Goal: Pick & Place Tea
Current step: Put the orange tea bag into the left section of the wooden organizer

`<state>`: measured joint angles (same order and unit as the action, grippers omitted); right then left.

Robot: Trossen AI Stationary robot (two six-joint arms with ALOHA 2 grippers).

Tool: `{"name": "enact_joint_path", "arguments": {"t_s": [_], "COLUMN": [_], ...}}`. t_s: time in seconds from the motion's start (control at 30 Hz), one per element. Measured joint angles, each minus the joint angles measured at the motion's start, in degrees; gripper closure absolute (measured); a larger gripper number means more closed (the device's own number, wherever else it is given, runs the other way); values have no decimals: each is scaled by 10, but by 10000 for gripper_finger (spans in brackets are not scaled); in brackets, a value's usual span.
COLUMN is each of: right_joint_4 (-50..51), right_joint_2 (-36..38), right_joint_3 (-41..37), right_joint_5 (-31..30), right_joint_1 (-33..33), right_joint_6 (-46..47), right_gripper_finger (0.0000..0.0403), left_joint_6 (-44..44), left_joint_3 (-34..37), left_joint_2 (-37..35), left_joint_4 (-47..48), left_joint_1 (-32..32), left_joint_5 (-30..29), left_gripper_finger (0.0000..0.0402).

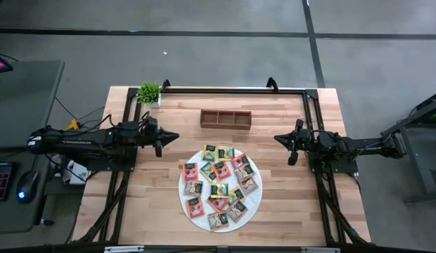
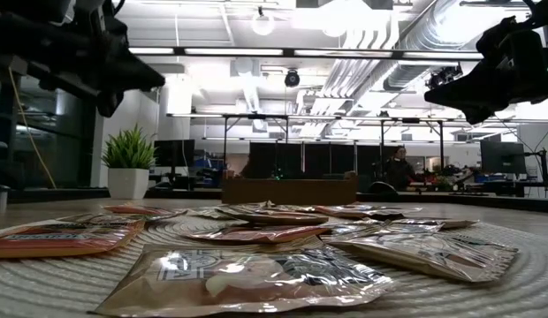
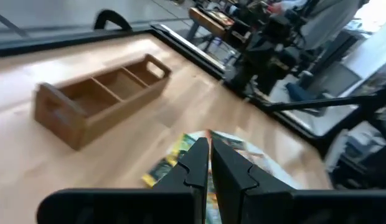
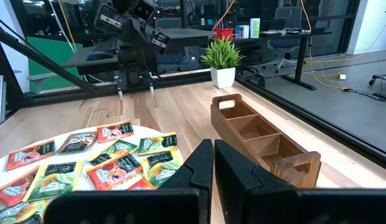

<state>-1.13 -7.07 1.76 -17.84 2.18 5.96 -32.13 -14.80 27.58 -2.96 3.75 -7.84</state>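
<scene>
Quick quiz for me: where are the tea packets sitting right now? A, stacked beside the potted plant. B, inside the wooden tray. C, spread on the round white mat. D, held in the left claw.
C: the tea packets lie spread across the round white mat, while the wooden tray beyond it shows bare compartments.

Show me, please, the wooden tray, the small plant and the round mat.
wooden tray (image 1: pixel 226 119): high view, on its middle compartment.
small plant (image 1: pixel 149 91): high view, on its green leaves.
round mat (image 1: pixel 254 196): high view, on its bare right edge.
</scene>
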Motion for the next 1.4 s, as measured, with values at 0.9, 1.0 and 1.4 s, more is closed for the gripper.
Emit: {"name": "enact_joint_path", "arguments": {"t_s": [0.9,1.0,1.4], "right_joint_4": [0,0,0], "right_joint_2": [0,0,0], "right_joint_3": [0,0,0], "right_joint_5": [0,0,0], "right_joint_1": [0,0,0], "right_joint_6": [0,0,0], "right_gripper_finger": [391,391,391], "left_joint_6": [-201,-234,-313], "left_joint_3": [-5,-5,-5], "left_joint_2": [94,133,268], "left_joint_4": [95,96,43], "left_joint_1": [60,60,60], "left_joint_5": [179,196,277], "left_gripper_finger": [127,122,122]}}
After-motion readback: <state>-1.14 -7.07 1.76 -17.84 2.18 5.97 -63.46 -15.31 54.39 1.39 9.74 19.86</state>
